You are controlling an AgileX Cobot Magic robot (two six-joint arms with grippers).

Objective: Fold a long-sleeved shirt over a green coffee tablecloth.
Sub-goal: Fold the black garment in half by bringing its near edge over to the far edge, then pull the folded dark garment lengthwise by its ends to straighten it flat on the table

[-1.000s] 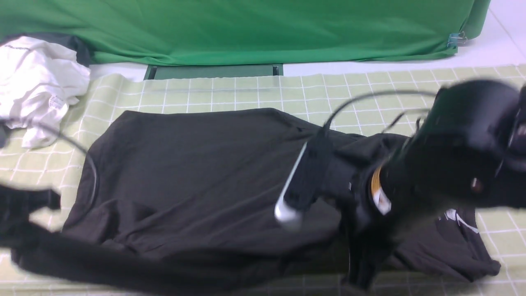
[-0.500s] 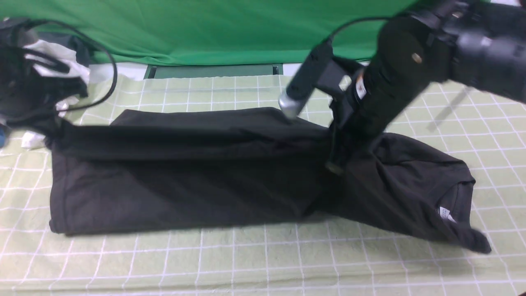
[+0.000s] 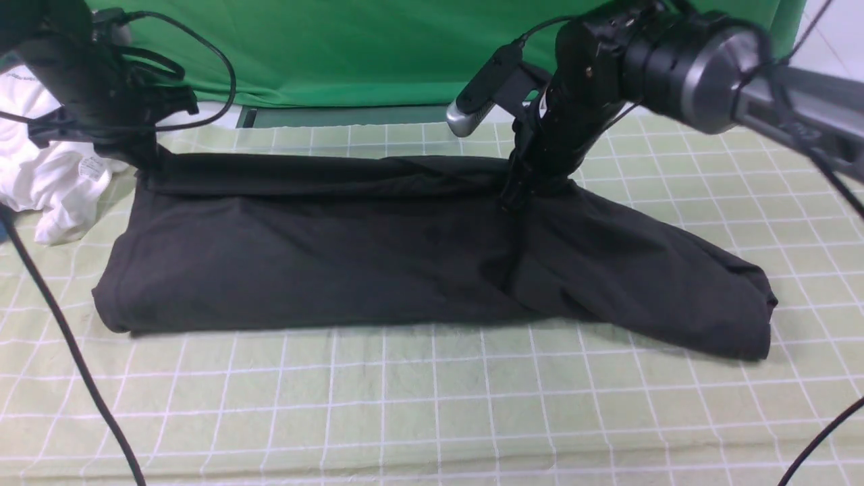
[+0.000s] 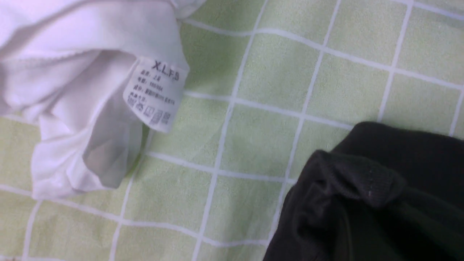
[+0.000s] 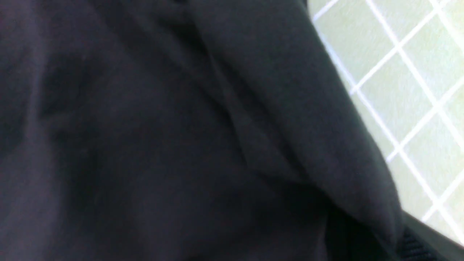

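If 12 o'clock is straight away from me across the table, the white garment sits bunched at 10 o'clock. Its care label is readable from the left wrist. It's near the black cloth, not touching.

My left gripper is just beside it, jaws pinched narrow on the far-left corner of the long-sleeved shirt. Fingertips are lost against the black, but the cloth is pulled up to them.

The shirt is doubled into one long band with its long axis running 9 to 3. Its near edge is flat on the green coffee tablecloth and its far edge is drawn between my two grippers.

My right gripper is at about 1 o'clock, narrow too, clamped on that far edge right of centre. The right wrist view is mostly black cloth.

Past it, toward 3 o'clock, the shirt's end slopes down and lies loose, held by nothing.

What matters for the next move, I'd say: the shirt body lies toward 6 o'clock from both grippers, and the loose end is nearer my right arm.

Surface is soft gridded cloth, lightly rippled. There's plenty of bare room at 6 o'clock. At 12 there's only a thin strip before the bright-green fabric.

A cable off my left arm hangs across 8 o'clock, so a snag is possible.
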